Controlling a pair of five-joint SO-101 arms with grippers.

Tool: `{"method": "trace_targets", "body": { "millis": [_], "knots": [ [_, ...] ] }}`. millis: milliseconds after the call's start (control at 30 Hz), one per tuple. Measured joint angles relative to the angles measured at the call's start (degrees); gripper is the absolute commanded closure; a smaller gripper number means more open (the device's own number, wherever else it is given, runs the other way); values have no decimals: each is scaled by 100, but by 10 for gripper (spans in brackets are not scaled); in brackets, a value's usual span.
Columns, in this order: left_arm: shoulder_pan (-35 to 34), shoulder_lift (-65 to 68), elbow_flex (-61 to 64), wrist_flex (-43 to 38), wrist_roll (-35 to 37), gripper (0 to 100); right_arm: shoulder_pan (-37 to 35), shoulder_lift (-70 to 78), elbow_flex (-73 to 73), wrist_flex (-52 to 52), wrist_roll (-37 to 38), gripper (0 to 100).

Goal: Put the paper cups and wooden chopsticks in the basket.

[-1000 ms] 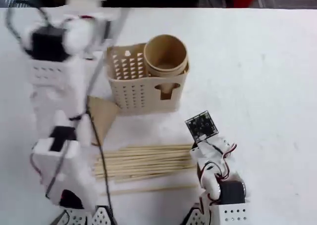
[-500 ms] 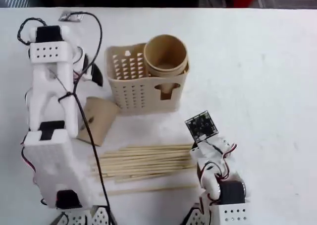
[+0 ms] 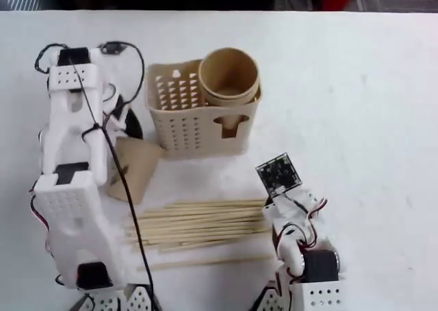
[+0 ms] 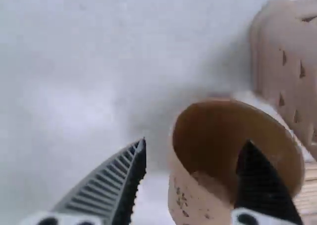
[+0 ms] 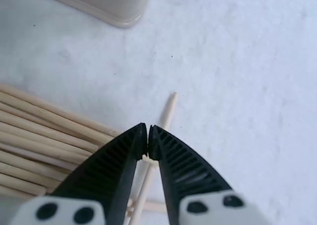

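A paper cup (image 3: 135, 166) lies on its side on the table, left of the beige perforated basket (image 3: 185, 122). My left gripper (image 3: 126, 127) hangs open at the cup's mouth. In the left wrist view one finger (image 4: 257, 178) is inside the cup (image 4: 218, 136) and the other finger (image 4: 116, 183) is outside its wall. Stacked paper cups (image 3: 228, 75) stand in the basket's right compartment. A pile of wooden chopsticks (image 3: 198, 222) lies in front of the basket. My right gripper (image 5: 148, 132) is shut just above the pile's end (image 5: 44, 131), over a single stray chopstick (image 5: 167, 111).
The right arm (image 3: 295, 239) is folded low at the table's front edge, right of the chopsticks. The basket's corner (image 5: 106, 4) lies beyond the right gripper. White table (image 3: 356, 105) stretches open to the right and behind the basket.
The left arm drew back from beside the basket's back-left corner and came down, bringing its open gripper to the lying cup's mouth. The right arm, basket and chopsticks stayed put.
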Motion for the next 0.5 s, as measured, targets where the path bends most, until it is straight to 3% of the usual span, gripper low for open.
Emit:
{"method": "trace_targets", "body": {
  "millis": [367,500],
  "knots": [
    [-598,0,273,-9,-826,976,0,0,0,0,0,981],
    [-712,-88,273,-9,-949,978,0,0,0,0,0,981]
  ]
}}
